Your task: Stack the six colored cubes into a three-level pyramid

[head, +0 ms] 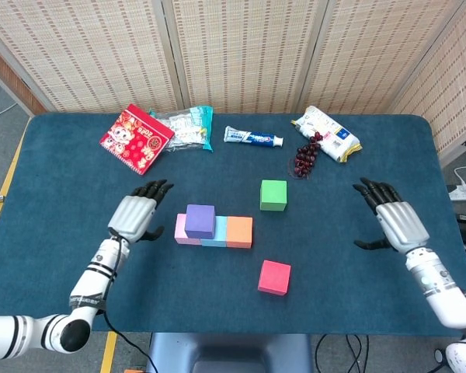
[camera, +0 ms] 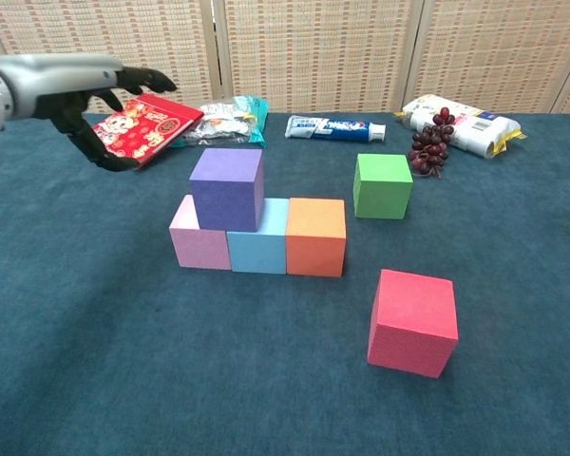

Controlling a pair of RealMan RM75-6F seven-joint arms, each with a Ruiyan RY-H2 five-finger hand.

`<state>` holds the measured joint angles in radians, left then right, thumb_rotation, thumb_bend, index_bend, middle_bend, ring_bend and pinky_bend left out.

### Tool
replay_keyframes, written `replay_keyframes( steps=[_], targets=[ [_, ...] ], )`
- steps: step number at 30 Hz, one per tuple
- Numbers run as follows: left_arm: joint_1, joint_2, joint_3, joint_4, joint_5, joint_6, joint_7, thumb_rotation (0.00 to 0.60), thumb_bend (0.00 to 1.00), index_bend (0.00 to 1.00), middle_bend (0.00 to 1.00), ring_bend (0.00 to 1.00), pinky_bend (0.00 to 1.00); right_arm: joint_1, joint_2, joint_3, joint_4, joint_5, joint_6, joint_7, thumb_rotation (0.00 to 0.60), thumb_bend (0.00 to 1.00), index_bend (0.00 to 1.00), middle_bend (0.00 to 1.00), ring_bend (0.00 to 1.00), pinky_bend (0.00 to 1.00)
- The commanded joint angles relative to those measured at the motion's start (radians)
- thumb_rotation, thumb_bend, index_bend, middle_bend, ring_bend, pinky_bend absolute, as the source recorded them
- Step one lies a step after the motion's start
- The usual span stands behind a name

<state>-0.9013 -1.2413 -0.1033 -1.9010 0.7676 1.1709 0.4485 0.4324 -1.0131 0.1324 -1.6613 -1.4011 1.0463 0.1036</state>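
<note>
Pink (camera: pixel 196 239), light blue (camera: pixel 262 242) and orange (camera: pixel 316 236) cubes stand in a row on the blue table. A purple cube (camera: pixel 228 188) sits on top, over the pink and light blue ones; it also shows from above as purple cube (head: pixel 200 221). The green cube (head: pixel 273 194) stands alone behind the row, and the red cube (head: pixel 274 277) alone in front. My left hand (head: pixel 134 215) hovers open to the left of the row, apart from it. My right hand (head: pixel 394 221) is open at the table's right side, holding nothing.
Along the far edge lie a red packet (head: pixel 137 137), a clear snack bag (head: pixel 184 126), a toothpaste tube (head: pixel 253 138), a bunch of grapes (head: pixel 304 157) and a white-yellow packet (head: pixel 326 133). The blue tablecloth (head: pixel 62 202) ends at the front edge.
</note>
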Motion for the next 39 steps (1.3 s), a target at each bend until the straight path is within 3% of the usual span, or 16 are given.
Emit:
replay_keyframes(
  steps=[1,4,7,16,24,39],
  targets=[
    [0.066,0.045,0.017,0.002,0.076,0.032,-0.077,0.6,0.33,0.04,0.05,0.03,0.15,0.018,-0.007,-0.002,-0.012,-0.014,-0.021,0.0,0.6,0.16,0.0,0.06,0.0,0.08],
    [0.114,0.061,0.027,0.024,0.132,0.063,-0.128,0.6,0.33,0.07,0.08,0.05,0.15,0.042,-0.012,-0.009,-0.036,-0.022,-0.056,-0.018,0.6,0.16,0.03,0.09,0.0,0.1],
    [0.205,0.081,0.065,0.063,0.215,0.12,-0.213,0.6,0.33,0.08,0.08,0.05,0.15,0.128,-0.068,0.044,-0.005,0.058,-0.145,-0.063,0.6,0.16,0.04,0.09,0.0,0.11],
    [0.347,0.077,0.107,0.135,0.385,0.198,-0.346,0.6,0.33,0.12,0.08,0.05,0.15,0.352,-0.249,0.105,0.213,0.287,-0.385,-0.187,0.6,0.16,0.11,0.14,0.0,0.15],
    [0.425,0.096,0.1,0.185,0.478,0.253,-0.398,0.6,0.33,0.13,0.08,0.05,0.15,0.474,-0.4,0.099,0.404,0.416,-0.469,-0.27,0.6,0.16,0.19,0.2,0.04,0.17],
    [0.531,0.107,0.108,0.21,0.561,0.274,-0.423,0.6,0.33,0.15,0.09,0.05,0.13,0.571,-0.541,0.07,0.633,0.52,-0.546,-0.303,0.6,0.16,0.28,0.26,0.09,0.18]
  ],
)
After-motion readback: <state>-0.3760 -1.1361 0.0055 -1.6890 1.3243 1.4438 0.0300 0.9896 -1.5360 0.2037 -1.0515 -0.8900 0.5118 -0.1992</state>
